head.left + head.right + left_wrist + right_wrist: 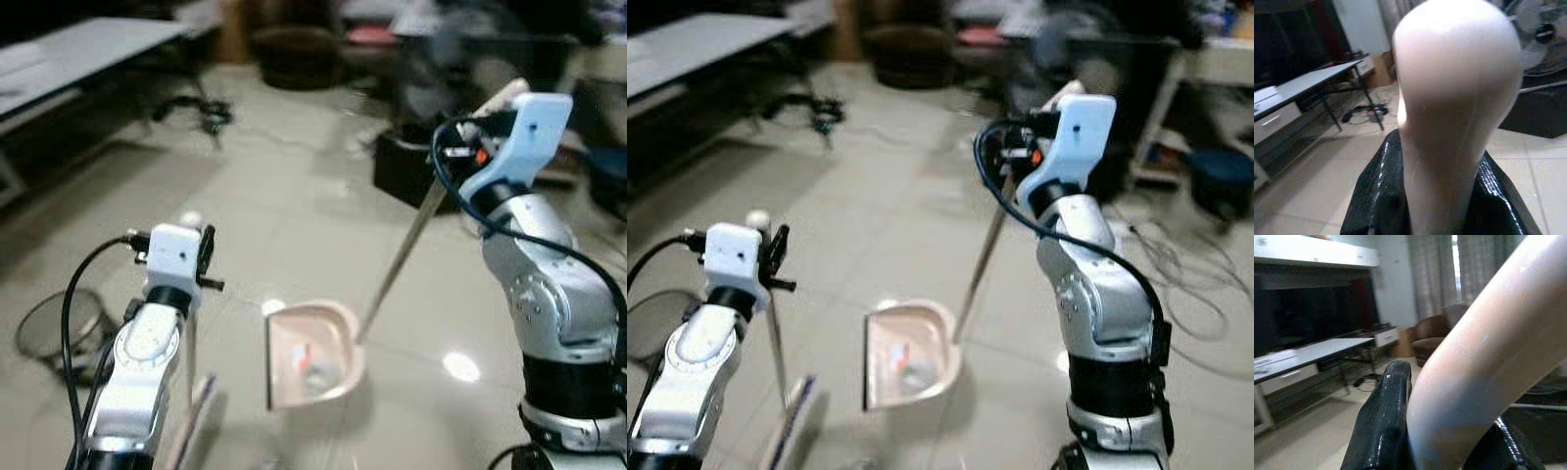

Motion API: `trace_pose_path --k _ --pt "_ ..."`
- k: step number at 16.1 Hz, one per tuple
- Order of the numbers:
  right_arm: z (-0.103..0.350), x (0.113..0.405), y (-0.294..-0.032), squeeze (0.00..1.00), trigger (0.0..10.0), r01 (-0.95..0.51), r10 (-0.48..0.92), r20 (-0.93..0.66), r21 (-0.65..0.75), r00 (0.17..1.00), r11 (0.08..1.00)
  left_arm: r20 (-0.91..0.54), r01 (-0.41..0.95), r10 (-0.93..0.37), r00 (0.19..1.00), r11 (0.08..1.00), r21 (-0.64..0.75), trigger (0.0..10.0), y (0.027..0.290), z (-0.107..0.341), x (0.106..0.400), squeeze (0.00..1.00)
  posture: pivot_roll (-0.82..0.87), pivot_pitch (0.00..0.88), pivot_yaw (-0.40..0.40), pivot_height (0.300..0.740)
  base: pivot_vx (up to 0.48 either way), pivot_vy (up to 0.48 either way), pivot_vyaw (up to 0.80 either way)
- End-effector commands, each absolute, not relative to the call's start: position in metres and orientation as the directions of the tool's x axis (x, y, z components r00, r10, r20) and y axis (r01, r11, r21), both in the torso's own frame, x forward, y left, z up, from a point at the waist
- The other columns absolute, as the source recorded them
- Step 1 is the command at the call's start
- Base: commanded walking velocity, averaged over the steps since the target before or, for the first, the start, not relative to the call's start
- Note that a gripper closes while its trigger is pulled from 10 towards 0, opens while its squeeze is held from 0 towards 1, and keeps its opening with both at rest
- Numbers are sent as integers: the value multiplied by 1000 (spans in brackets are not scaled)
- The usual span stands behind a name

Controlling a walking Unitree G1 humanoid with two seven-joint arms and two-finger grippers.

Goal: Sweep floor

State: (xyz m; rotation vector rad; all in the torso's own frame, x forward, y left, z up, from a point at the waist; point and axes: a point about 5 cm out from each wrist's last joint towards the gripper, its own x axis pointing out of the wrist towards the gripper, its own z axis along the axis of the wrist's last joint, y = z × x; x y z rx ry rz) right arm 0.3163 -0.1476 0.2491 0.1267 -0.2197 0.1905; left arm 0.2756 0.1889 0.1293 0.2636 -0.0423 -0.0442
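The left gripper [1442,196] is clamped on the pale rounded top of the broom handle [1454,98], its black fingers [1376,196] pressed against both sides of the shaft. The thin handle runs straight down from it to the broom head [792,419] on the floor at the near left. The right gripper [1444,440] pinches the curved pale grip of the dustpan handle [1488,347] between its two fingers. That long handle [407,250] slants down and to the left to the dustpan [312,354], which hangs just above the tiles between the two arms, near the broom head but apart from it, with a little debris inside.

The floor [294,196] is glossy beige tile, open in the middle and far ahead. At the left edge lies a dark mesh basket [54,328]; farther back stands a grey table [69,54] with cables [191,110] below it. On the far right are a black box [411,166], a fan and loose cords [1185,264].
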Motion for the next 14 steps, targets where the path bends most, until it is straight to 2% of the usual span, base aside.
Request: trace_pose_path --k 1,14 --pt "260 317 -142 0 10000 -225 191 267 105 945 969 84 13 -38 996 959 285 10000 191 139 275 0 -63 0 84 740 326 0 800" --pt "262 324 -126 0 10000 -275 233 271 129 934 953 66 9 -31 997 952 305 10000 188 133 265 0 -43 0 66 740 391 0 800"
